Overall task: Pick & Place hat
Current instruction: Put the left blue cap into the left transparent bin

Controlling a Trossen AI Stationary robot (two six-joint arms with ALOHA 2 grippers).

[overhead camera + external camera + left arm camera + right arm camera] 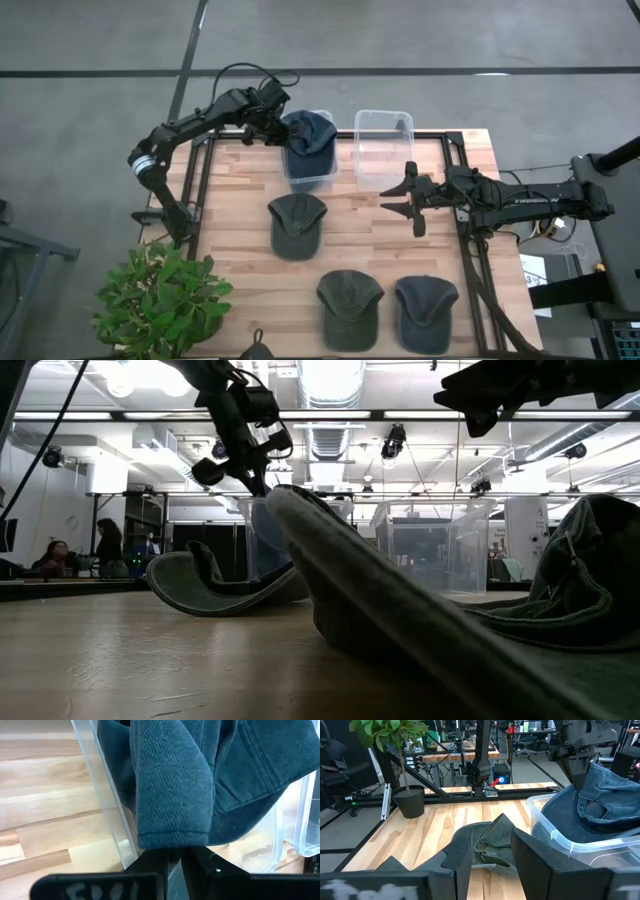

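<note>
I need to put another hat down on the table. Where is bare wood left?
Bare wood lies left of the green hat, toward the plant, and right of it below the right end effector. The near edge is crowded by two hats.

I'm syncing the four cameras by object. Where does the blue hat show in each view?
High view: blue hat top centre, in the left clear bin, at the left gripper.
Low view: cannot tell; bins lie behind the green hats.
Left wrist view: fills the upper frame.
Right wrist view: right side.
Shared landmark: that bin's wall.
</note>
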